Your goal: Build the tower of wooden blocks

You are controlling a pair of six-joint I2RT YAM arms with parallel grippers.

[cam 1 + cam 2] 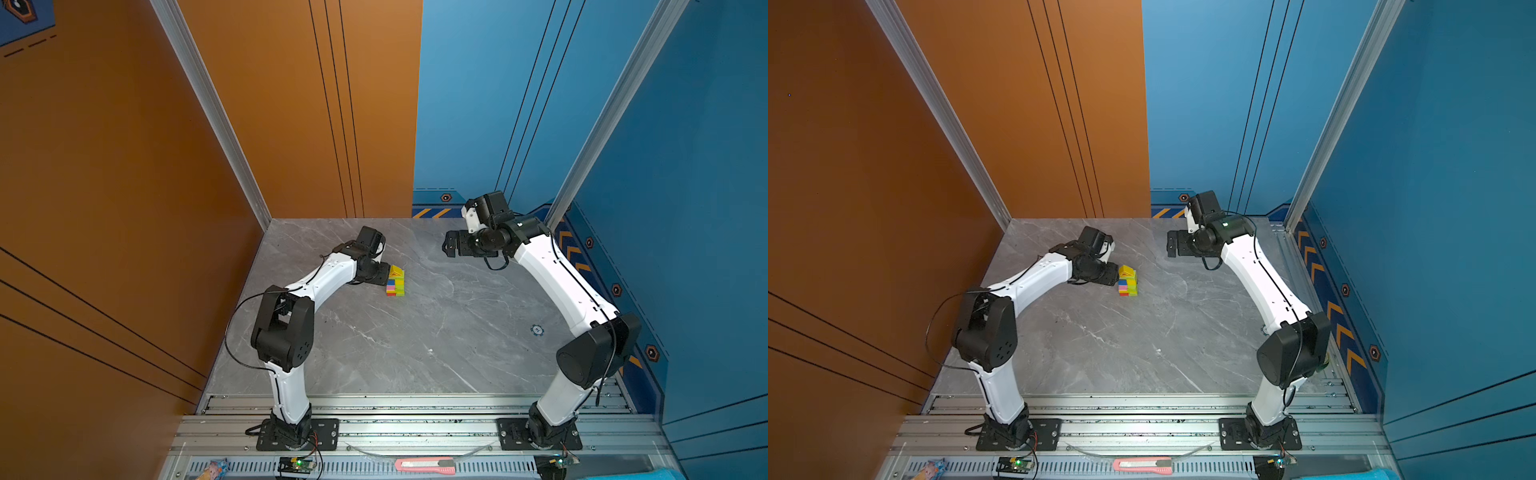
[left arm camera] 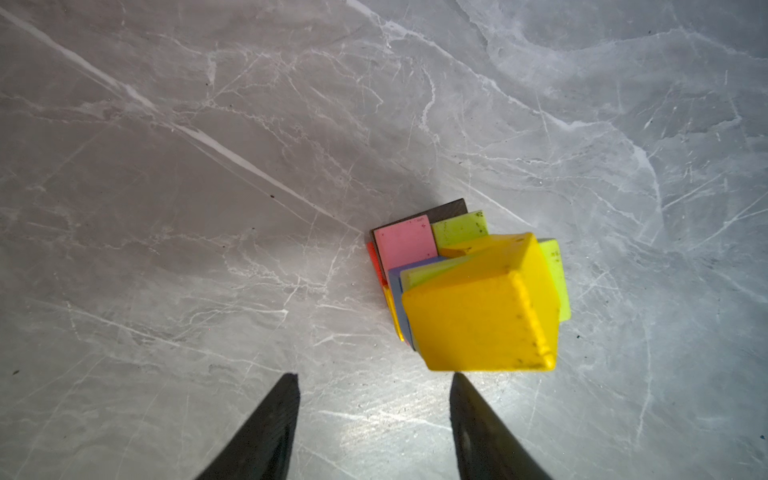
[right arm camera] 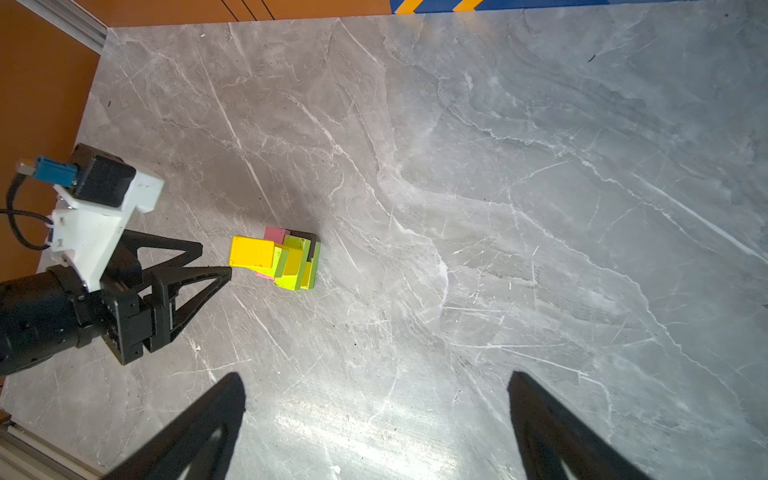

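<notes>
The tower stands left of the table's middle in both top views. It is a narrow stack of wood blocks: red, pink, blue, lime and yellow layers under a yellow triangular roof piece. A brown block lies at its base. My left gripper hangs open just beside the roof piece, with nothing between its fingers; one fingertip is close to the yellow edge. My right gripper is open and empty, raised at the back right, well away from the tower.
A small blue round disc lies on the grey marble table near the right arm. A pink utility knife rests on the front rail. An orange wall stands on the left and a blue wall on the right.
</notes>
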